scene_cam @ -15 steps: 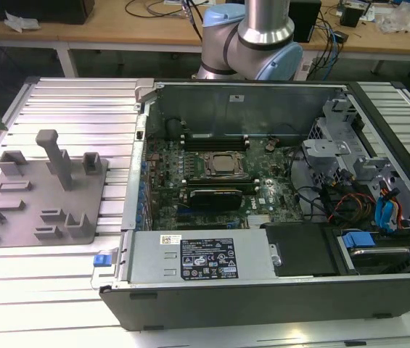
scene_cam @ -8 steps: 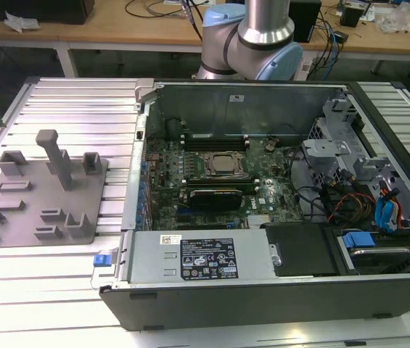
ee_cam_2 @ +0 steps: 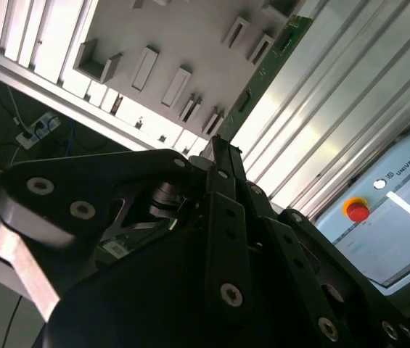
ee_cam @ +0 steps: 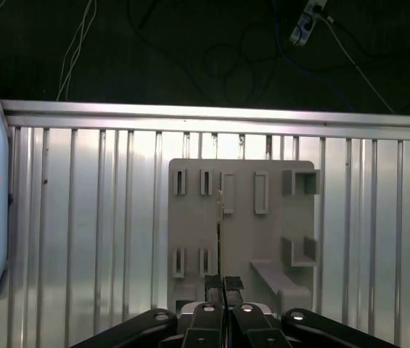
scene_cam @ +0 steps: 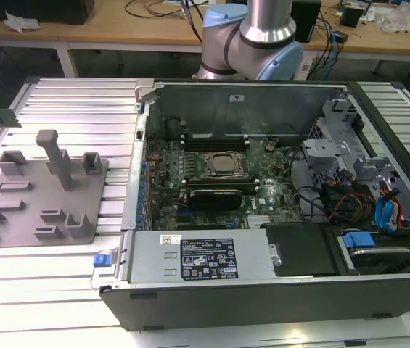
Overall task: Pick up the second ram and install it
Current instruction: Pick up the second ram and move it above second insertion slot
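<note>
Ribbed alu table w/ grey fixture below, end effector clenched on second ram, ram edges apart from fixture.

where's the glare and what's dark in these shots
First wrist view: light glares off the table slats, floor beyond is dark. Second wrist view: slats wash out white beside the ram stick; the gripper holding it sits in shadow. Exterior view: even light, mild sheen on slats.
</note>
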Tool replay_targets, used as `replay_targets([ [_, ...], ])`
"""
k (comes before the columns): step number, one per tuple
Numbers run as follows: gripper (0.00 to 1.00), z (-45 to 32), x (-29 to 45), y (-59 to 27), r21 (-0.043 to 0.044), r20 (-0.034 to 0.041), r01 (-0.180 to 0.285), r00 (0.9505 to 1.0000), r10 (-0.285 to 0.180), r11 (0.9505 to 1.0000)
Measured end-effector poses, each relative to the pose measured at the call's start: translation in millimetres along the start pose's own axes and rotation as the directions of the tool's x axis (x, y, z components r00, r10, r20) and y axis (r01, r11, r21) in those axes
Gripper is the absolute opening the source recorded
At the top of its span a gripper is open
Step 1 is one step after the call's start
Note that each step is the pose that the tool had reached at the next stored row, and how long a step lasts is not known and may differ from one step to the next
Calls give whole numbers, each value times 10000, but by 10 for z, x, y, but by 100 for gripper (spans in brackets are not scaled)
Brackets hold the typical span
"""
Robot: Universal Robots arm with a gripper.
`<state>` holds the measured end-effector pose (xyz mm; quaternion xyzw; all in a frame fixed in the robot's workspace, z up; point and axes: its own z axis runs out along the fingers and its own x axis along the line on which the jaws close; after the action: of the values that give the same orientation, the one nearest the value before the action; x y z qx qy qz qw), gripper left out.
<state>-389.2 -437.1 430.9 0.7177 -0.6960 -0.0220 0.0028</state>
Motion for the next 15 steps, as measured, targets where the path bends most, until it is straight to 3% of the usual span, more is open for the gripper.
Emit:
replay_targets([
  [7, 9, -3, 3, -93, 0, 0, 0, 10000, 0, 10000],
  [15, 9, -11, 9, -318, 0, 0, 0, 10000, 0, 10000],
])
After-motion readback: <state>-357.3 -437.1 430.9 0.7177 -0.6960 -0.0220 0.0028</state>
